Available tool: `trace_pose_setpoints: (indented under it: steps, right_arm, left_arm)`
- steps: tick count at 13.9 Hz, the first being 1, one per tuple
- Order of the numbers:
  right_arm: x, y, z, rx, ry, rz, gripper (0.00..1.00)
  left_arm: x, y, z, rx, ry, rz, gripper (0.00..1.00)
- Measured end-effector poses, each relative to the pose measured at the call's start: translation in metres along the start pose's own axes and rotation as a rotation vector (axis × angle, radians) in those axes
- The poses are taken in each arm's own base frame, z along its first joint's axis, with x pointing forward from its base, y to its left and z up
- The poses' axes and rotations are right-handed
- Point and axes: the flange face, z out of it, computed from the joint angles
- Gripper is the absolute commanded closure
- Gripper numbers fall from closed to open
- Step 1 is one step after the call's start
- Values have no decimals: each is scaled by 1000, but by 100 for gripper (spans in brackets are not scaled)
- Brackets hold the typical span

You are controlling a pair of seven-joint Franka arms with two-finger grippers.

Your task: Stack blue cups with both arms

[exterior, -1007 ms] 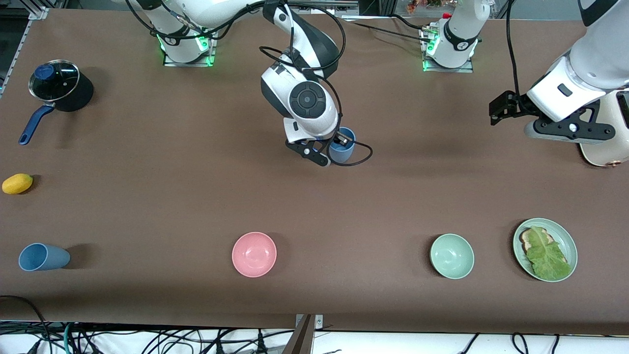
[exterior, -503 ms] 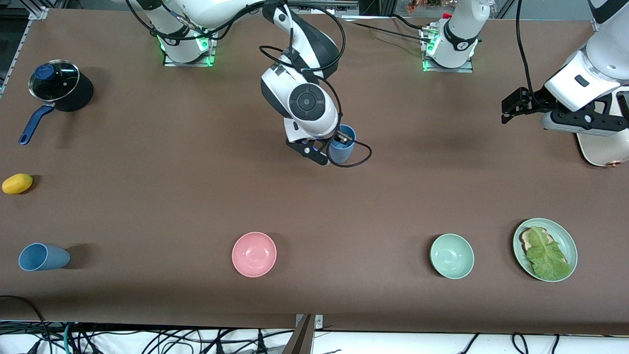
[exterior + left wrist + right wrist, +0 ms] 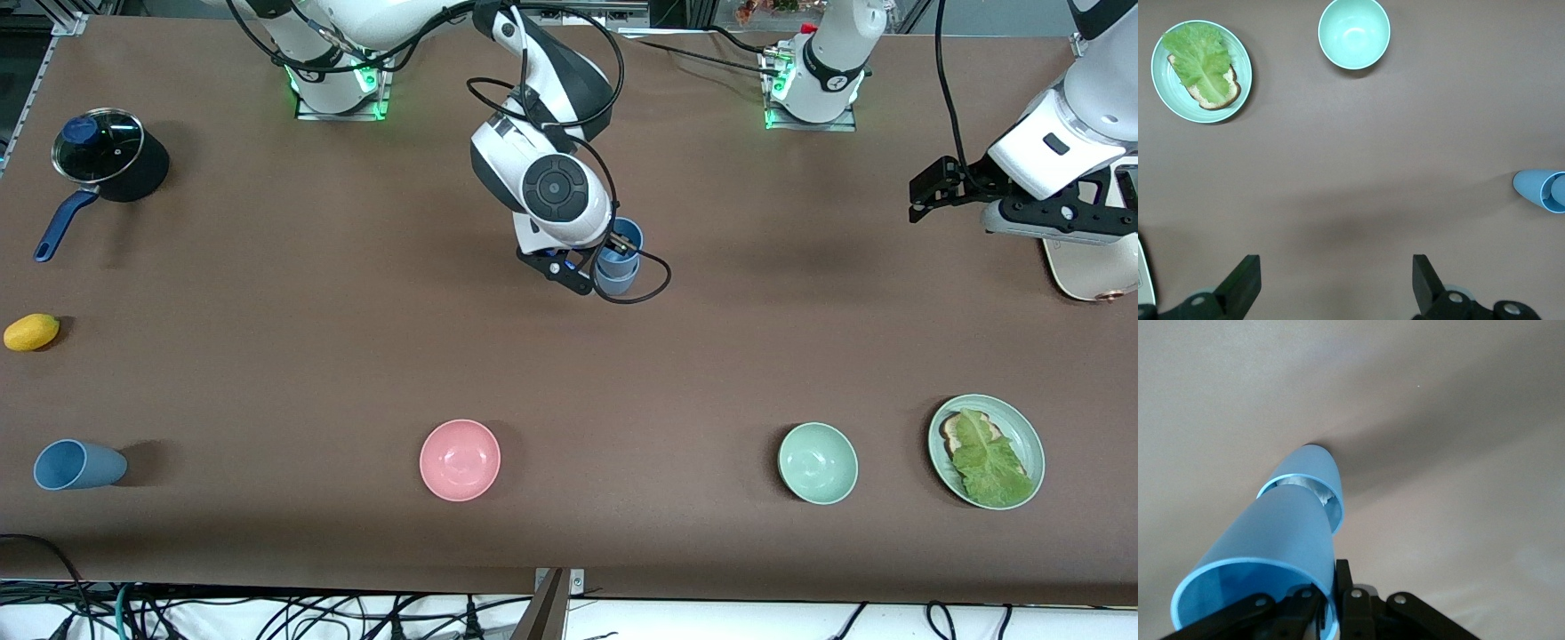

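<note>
My right gripper [image 3: 612, 255] is shut on the rim of a blue cup [image 3: 628, 238], one finger inside and one outside. In the right wrist view the gripper [image 3: 1337, 579] holds this cup [image 3: 1281, 533] tilted, its base partly inside a second blue cup [image 3: 1319, 463]. That second cup [image 3: 617, 283] stands on the table's middle. A third blue cup [image 3: 78, 465] stands upright near the front edge at the right arm's end. My left gripper [image 3: 925, 190] is open and empty [image 3: 1336, 275], up over the table at the left arm's end. The nested cups also show in the left wrist view [image 3: 1543, 190].
A pink bowl [image 3: 460, 460], a pale green bowl [image 3: 818, 463] and a green plate [image 3: 1022, 427] with bread and lettuce line the front edge. A lidded black pot [image 3: 107, 156] and a lemon [image 3: 31, 332] sit at the right arm's end. A white object [image 3: 1086, 269] lies under the left arm.
My right gripper has kept the held cup at the mouth of the standing cup. My left gripper drew back toward its end of the table, then held still.
</note>
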Motion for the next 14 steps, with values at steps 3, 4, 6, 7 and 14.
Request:
trace_pose_setpoints:
  steps: [3, 4, 6, 7, 14]
  right_arm:
    - [-1, 0, 6, -9, -2, 2, 100]
    - [0, 0, 8, -12, -3, 3, 100]
    - [0, 0, 14, -21, -5, 4, 100]
    - [-1, 0, 18, -25, -6, 3, 99]
    - [4, -1, 11, -8, 1, 14, 0]
  left_arm:
    - [0, 0, 0, 0, -1, -1, 0]
    - [0, -1, 0, 0, -4, -1, 0]
    - [-2, -1, 1, -1, -17, -2, 0]
    - [-2, -1, 2, -1, -22, -2, 0]
    - [-3, -1, -1, -1, -26, -2, 0]
